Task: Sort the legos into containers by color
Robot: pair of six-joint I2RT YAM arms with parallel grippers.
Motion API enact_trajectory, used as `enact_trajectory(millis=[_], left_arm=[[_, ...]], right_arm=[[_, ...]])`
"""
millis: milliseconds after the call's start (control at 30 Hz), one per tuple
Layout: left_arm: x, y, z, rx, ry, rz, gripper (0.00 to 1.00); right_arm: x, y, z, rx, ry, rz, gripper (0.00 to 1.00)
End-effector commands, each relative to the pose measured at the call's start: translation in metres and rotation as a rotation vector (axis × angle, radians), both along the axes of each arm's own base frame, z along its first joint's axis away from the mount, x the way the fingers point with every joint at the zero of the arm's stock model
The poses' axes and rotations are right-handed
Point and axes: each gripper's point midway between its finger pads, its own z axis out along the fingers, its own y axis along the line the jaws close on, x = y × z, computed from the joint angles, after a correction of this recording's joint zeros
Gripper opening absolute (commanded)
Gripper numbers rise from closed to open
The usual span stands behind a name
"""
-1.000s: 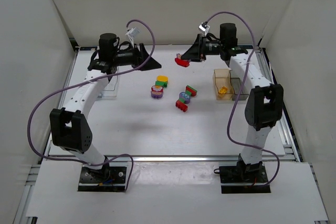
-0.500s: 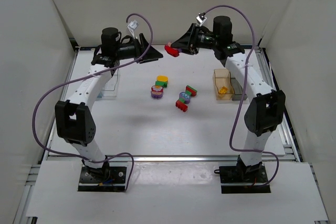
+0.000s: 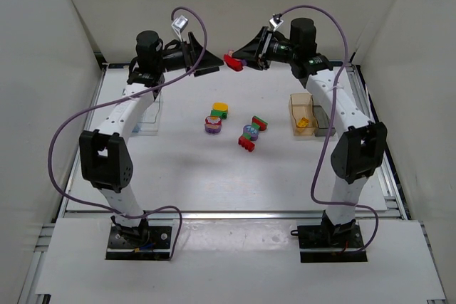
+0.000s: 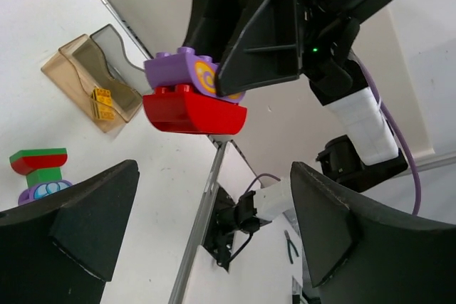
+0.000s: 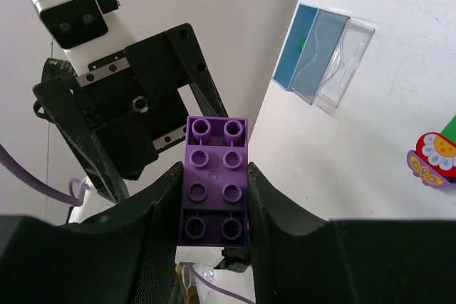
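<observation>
My left gripper (image 3: 211,67) is wide open and holds nothing. Right in front of it, a bit above the middle of its fingers, is a little stack. The stack is a red lego (image 4: 194,113) stuck under a purple lego (image 4: 178,70), and its long side points from my left gripper toward my right one. My right gripper (image 3: 246,55) squeezes the purple one, so I think my left gripper must move forward onto the red one and pull.

A purple brick (image 4: 171,69) bears a yellow-and-purple swirl, over a red brick (image 4: 192,113); amber bin (image 4: 71,69), yellow bricks (image 4: 103,102)
</observation>
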Motion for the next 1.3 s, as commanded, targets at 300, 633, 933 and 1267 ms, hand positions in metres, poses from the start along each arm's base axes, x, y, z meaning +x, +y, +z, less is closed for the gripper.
enact_trajectory(millis=[300,633,933,1267], left_arm=[[-0.011,-0.004,0.022,-0.065,-0.045,-0.092,0.88],[-0.014,-0.004,0.027,-0.090,-0.058,-0.100,0.82],[-0.019,-0.003,0.019,-0.084,-0.046,-0.124,0.59],[-0.021,-0.003,0.015,-0.077,-0.041,-0.137,0.51]], right_arm=[[-0.016,0.032,0.056,0.095,-0.206,0.110,0.00],[-0.024,0.045,0.049,0.090,-0.215,0.155,0.00],[-0.022,0.046,0.043,0.081,-0.208,0.154,0.00],[-0.007,0.038,0.048,0.079,-0.241,0.120,0.00]])
